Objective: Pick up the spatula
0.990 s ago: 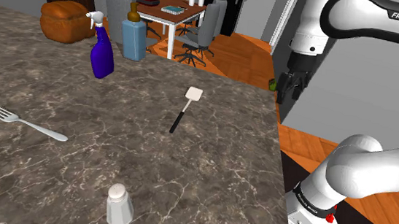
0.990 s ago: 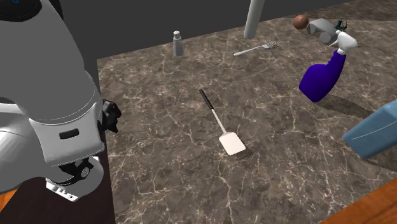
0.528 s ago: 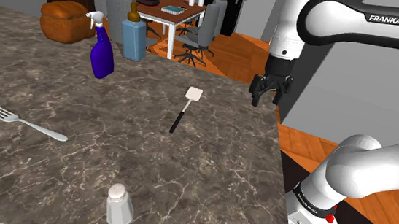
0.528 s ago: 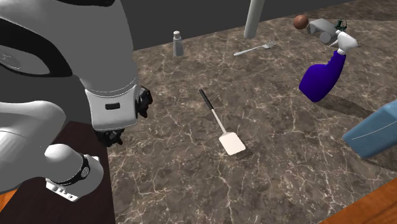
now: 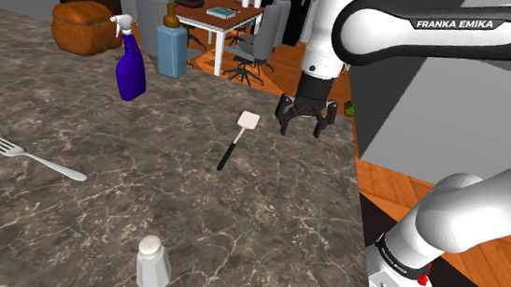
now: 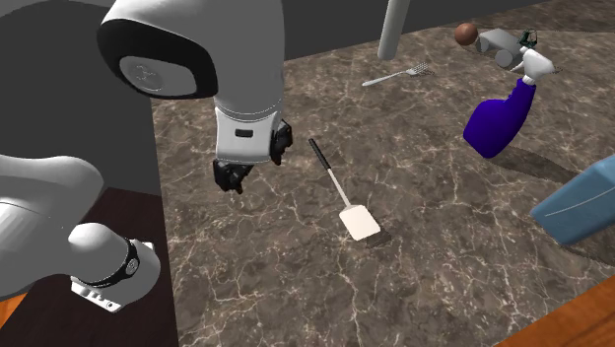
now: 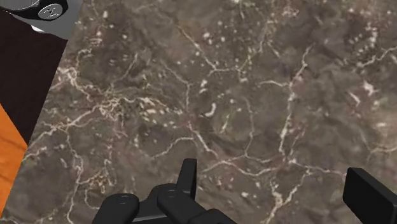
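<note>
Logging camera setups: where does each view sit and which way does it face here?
Shoulder view: beside the stand, looking down the counter toward a dining table; arm and gripper show.
Second exterior view: opposite end, looking back; arm, stand.
Wrist view: on the hand, facing counter; open gripper fingers.
Both exterior views share the spatula.

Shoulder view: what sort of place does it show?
Probably a home kitchen beside a dining area: a stone-patterned counter holds a spatula and fork, and a dining table with chairs stands behind.
</note>
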Motion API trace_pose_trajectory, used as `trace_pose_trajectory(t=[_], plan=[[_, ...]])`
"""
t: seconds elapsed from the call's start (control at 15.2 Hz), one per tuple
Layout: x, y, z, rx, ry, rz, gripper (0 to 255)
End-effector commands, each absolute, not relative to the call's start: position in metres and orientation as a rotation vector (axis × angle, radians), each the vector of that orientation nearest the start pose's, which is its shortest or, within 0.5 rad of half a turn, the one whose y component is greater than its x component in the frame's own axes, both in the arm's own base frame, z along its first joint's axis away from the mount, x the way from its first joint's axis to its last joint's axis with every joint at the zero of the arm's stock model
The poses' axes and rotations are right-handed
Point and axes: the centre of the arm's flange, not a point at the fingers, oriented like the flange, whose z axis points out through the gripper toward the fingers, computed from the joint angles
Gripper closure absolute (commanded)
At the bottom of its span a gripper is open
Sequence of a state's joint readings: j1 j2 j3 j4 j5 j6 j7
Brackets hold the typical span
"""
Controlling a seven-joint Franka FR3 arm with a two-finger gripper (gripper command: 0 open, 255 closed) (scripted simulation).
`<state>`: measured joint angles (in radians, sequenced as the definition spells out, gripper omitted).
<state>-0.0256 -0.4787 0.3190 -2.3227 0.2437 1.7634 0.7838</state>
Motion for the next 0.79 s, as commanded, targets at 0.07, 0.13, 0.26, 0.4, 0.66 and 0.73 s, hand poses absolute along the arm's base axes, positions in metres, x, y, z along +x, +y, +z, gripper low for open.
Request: trace_pose_trajectory(t=[0.07, 0.13, 0.26, 0.4, 0.66, 0.73], plan=[[0.408, 0.171, 0.493, -2.922, 1.048, 0.175, 0], [0.417, 0.178, 0.490, -2.906, 1.093, 0.167, 0], [0.438, 0.192, 0.485, -2.871, 1.184, 0.150, 0], [0.458, 0.204, 0.479, -2.834, 1.273, 0.133, 0], [0.502, 0.225, 0.468, -2.751, 1.447, 0.099, 0], [0.512, 0.229, 0.466, -2.732, 1.485, 0.091, 0]])
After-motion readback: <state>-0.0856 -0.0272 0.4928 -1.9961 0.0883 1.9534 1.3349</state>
